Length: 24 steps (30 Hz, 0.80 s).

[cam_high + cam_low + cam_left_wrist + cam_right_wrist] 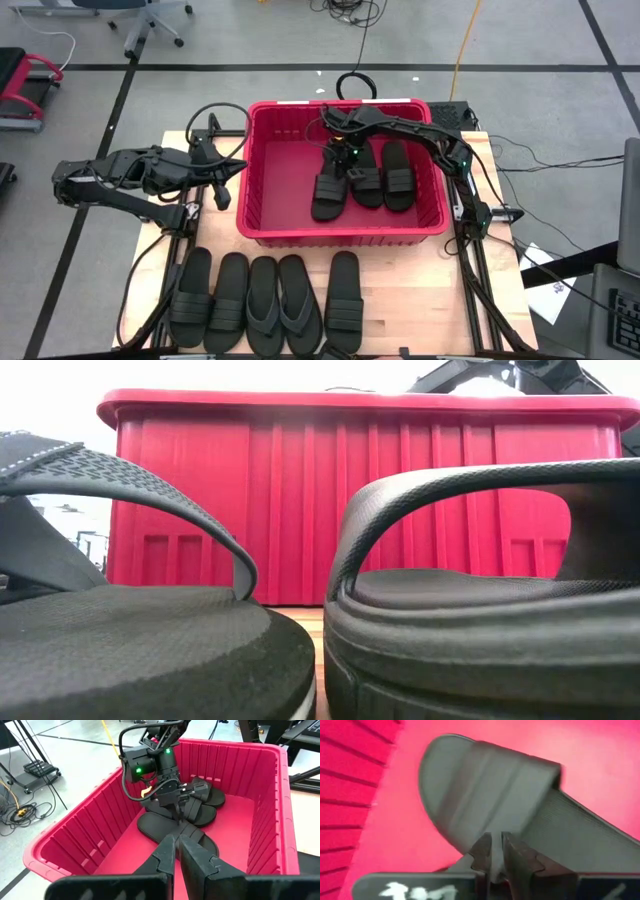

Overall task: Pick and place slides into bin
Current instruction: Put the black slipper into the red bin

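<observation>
The red bin [340, 106] stands at the table's far middle. Three black slides lie in it: one tilted at the left [329, 192], two side by side on its right [366, 180] [398, 176]. My right gripper [347, 160] reaches into the bin from the right, pointing down, shut, over the left slide's sole [485, 785]; it also shows in the left wrist view [176, 815]. My left gripper [228, 180] is shut and empty just outside the bin's left wall. Several more slides [265, 305] lie in a row on the table's near side. My right gripper's shut fingertips [512, 852] stand at the edge of the left slide's sole, next to its ribbed strap [580, 835], coming from above. I cannot tell whether they touch it.
The row at the near edge holds strap slides [192, 295] [343, 295] and two thong flip-flops [298, 305]; two of them fill the low view [130, 630] [480, 630]. The bin's left third [280, 170] is bare. Cables and frame rails run along both table sides.
</observation>
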Motion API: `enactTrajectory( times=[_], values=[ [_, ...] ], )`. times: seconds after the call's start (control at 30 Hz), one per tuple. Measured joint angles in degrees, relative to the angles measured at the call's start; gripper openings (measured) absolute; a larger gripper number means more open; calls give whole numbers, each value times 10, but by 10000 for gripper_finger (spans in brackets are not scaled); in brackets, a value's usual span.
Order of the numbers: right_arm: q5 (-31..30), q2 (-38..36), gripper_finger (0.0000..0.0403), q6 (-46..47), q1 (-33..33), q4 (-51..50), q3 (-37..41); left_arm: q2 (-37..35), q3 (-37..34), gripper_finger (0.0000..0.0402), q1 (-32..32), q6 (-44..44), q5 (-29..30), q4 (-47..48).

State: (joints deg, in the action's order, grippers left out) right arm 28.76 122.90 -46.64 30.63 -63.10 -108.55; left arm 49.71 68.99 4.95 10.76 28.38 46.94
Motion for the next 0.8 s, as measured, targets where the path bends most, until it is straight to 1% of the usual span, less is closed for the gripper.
enactTrajectory(
  times=[0.13,0.2,0.27,0.37,0.43,0.53,0.63,0.67,0.7,0.8],
  values=[
    [-67,-19,37,43,0,25,0,0,0,26,0,0,0,0],
    [-72,-34,38,62,0,39,0,0,0,26,0,0,0,0],
    [-43,-50,34,82,-1,58,0,0,0,26,0,-2,0,0],
    [36,-72,15,112,-11,68,0,0,0,26,0,-2,0,2],
    [56,-76,4,112,-27,53,-1,0,0,26,0,-2,0,9],
    [49,-73,3,92,-54,20,1,0,0,26,0,-2,0,15],
    [-4,-69,1,60,-83,21,17,0,0,26,0,-2,0,17],
    [-13,-67,1,52,-90,20,23,0,0,26,0,-2,0,17],
    [-13,-67,1,49,-95,19,30,0,0,26,0,-2,0,18],
    [23,-68,1,50,-104,25,47,0,0,26,0,-2,0,18]
  ],
)
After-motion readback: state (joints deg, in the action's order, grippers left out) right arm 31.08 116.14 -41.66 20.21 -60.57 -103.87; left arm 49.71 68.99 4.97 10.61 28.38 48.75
